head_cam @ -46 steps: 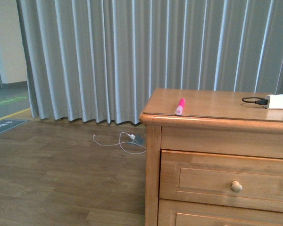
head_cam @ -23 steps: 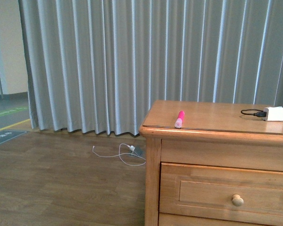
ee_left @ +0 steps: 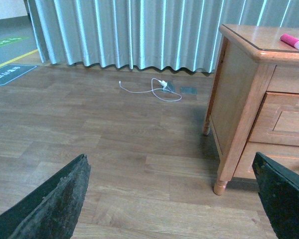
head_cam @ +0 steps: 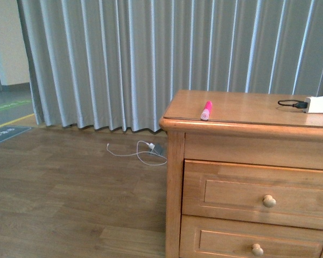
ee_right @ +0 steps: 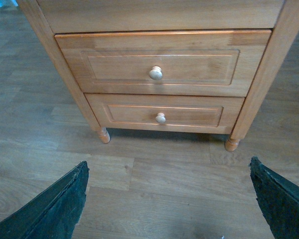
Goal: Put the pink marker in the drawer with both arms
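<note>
The pink marker point(head_cam: 206, 110) lies on the dresser top near its front left edge; it also shows in the left wrist view point(ee_left: 294, 42). The drawer point(head_cam: 258, 194) is shut, with a round knob point(head_cam: 269, 201); the right wrist view shows it from the front point(ee_right: 154, 62). My left gripper point(ee_left: 172, 199) is open and empty over the floor, left of the dresser. My right gripper point(ee_right: 167, 199) is open and empty over the floor in front of the dresser. Neither arm shows in the front view.
A white charger block point(head_cam: 317, 104) with a black cable lies on the dresser top at the right. A lower drawer point(ee_right: 162, 114) sits under the top one. A white cable and a small adapter point(head_cam: 151, 149) lie on the wooden floor by the grey curtain point(head_cam: 151, 59).
The front view has shifted: the dresser sat lower in the frame half a second ago and now sits higher, with the second drawer's knob showing. The marker and charger have not moved on the dresser.
</note>
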Tool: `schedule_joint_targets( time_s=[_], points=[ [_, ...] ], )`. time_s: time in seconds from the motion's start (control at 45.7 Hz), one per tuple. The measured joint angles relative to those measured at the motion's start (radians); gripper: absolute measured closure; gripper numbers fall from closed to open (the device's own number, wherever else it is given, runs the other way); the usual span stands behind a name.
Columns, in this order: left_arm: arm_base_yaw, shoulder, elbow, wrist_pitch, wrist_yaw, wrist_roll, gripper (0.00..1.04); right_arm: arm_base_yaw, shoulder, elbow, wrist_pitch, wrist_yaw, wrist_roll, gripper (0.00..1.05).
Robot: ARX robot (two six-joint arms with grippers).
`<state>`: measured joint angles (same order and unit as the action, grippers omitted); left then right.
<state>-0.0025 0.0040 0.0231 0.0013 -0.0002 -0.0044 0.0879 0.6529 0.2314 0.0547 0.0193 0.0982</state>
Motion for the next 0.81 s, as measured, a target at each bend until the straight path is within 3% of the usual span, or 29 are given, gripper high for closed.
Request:
schedule_joint_targets(
  time_s=[0.197, 0.35, 0.809],
  points=[
    [0.000, 0.000, 0.000, 0.000, 0.000, 0.000, 0.06, 0.084, 0.457, 0.146, 0.280, 0.064, -0.016, 0.09],
    [0.000, 0.000, 0.000, 0.000, 0.000, 0.000, 0.06, 0.124, 0.810, 0.333, 0.407, 0.117, -0.017, 0.09],
    [0.000, 0.000, 0.000, 0.000, 0.000, 0.000, 0.06, 0.137, 1.296, 0.711, 0.560, 0.227, -0.041, 0.09]
  ],
)
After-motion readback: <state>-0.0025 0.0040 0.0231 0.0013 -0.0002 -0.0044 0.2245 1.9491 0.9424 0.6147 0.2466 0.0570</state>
